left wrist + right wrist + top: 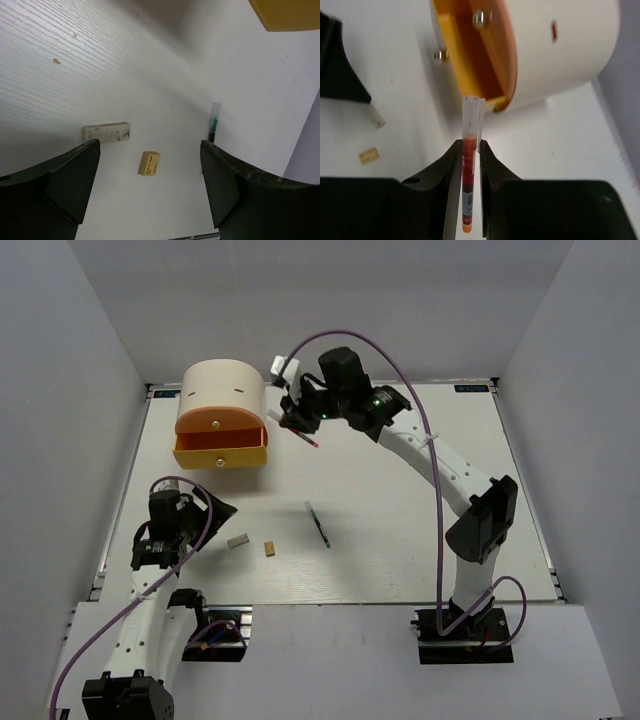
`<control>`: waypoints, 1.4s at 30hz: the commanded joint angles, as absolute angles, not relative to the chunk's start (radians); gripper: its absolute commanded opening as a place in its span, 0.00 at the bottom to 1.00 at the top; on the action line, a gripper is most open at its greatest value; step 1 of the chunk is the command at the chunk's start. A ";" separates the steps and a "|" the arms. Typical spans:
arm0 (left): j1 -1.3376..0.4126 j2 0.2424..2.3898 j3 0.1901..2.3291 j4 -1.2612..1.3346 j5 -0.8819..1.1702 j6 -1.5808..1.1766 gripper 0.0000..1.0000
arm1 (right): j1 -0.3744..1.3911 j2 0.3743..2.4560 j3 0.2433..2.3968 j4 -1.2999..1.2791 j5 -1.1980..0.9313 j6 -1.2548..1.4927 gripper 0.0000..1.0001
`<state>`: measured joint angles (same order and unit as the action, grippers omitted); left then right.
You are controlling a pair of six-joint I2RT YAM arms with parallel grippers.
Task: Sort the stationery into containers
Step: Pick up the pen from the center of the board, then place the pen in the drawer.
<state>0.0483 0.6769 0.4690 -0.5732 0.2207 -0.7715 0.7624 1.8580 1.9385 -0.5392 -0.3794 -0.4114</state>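
- At the back left of the surface (400,530) stands the cream drum (222,388). Its orange tray (220,422) sits nearly flush, and the yellow tray (220,452) below it is pulled out. Only that narrow lip is open to you, so a drop from too far back would likely land on the orange tray's top or knob.
- Your right gripper (468,150) is clamped on the red pen (467,175) and hangs just beside the yellow tray's right corner. Come across too low and you risk knocking the tray wall and shoving the drum.
- Your left gripper (150,192) has its jaws spread wide with nothing in them, low over the two blocks. Leave it parked there; a reach toward the drum could cross the other arm.
- That red pen lies lengthwise between the fingers, its clear end poking out toward the drum. It is thin and smooth, so it may swivel or slide. Released outside the rim, it would probably roll across the surface.
- Mid-surface, the green pen (318,524) lies alone and could roll if nudged.
- Near the left gripper, the grey block (106,132) and tan block (149,163) sit close together but apart. A careless grab could catch both or flick one away.
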 commanded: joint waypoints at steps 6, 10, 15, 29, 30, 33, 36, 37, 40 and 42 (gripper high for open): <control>0.044 0.658 0.465 -0.555 0.233 -0.765 0.91 | 0.811 1.983 2.137 -0.319 -0.589 -0.439 0.14; 0.044 0.658 0.456 -0.555 0.242 -0.765 0.91 | 0.824 1.976 2.063 -0.075 -0.655 -0.446 0.14; 0.044 0.658 0.456 -0.546 0.242 -0.765 0.91 | 0.838 2.011 1.999 0.136 -0.689 -0.419 0.14; 0.044 0.667 0.446 -0.526 0.272 -0.765 0.91 | 0.836 2.149 1.947 0.445 -0.713 -0.374 0.22; 0.044 0.667 0.446 -0.526 0.272 -0.765 0.91 | 0.836 2.163 1.953 0.448 -0.713 -0.374 0.22; 0.044 0.676 0.446 -0.526 0.281 -0.765 0.91 | 0.838 2.180 1.954 0.446 -0.704 -0.376 0.29; 0.044 0.676 0.446 -0.517 0.290 -0.756 0.91 | 0.830 2.177 1.933 0.446 -0.700 -0.376 0.41; 0.044 0.686 0.446 -0.506 0.290 -0.756 0.91 | 0.831 2.174 1.928 0.446 -0.699 -0.379 0.44; 0.044 0.699 0.446 -0.474 0.321 -0.756 0.91 | 0.830 2.151 1.895 0.445 -0.698 -0.393 0.47; 0.044 0.718 0.446 -0.431 0.351 -0.756 0.91 | 0.828 2.125 1.867 0.451 -0.698 -0.390 0.48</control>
<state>0.0483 0.7067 0.4511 -0.5007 0.2977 -0.7673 0.8322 2.1902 1.8954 0.3851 -0.6994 -0.3775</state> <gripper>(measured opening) 0.906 0.476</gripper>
